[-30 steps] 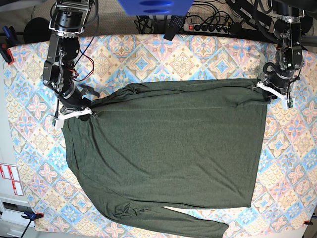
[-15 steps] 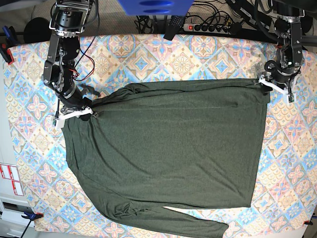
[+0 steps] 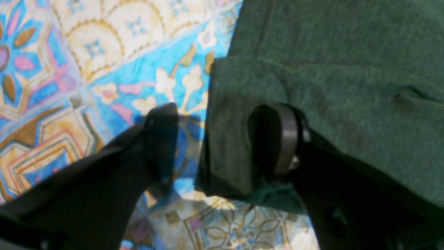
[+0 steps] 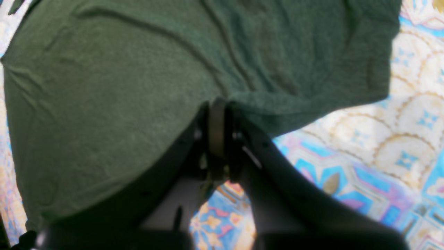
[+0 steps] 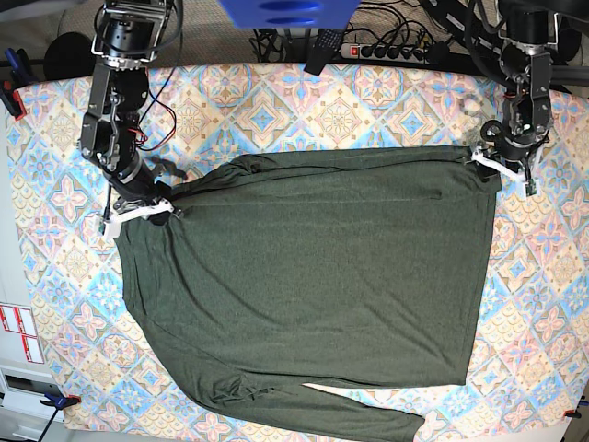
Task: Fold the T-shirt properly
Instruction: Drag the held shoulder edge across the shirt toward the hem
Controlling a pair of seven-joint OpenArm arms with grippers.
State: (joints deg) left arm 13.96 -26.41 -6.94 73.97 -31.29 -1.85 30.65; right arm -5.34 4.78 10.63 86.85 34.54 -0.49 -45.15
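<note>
**Shirt spread flat, first fold under way**

So far, only the first fold appears to be under way. The T-shirt (image 5: pixel 308 285) is spread across the patterned tablecloth (image 5: pixel 368 101), its body flat and largely smooth, with one long sleeve trailing along the near edge of the table in the base view. A strip along the far side of the body is already turned over; every other fold is judged to be left to do.

The right gripper (image 4: pixel 216 114) is clamped tight on a pinch of fabric at the shirt's shoulder edge, and the cloth is drawn into creases that run away from the grip. The left gripper (image 3: pixel 222 139) is spread wide at the hem corner: one finger stands over the bare tablecloth, the other rests against the doubled edge of the shirt, and nothing is pinched between them. That corner is judged to be lying free on the cloth.

No brand, label or print is shown on the garment. White stickers with red markings (image 5: pixel 18 333) are seen at the table's edge, but their writing is too small to be read.
</note>
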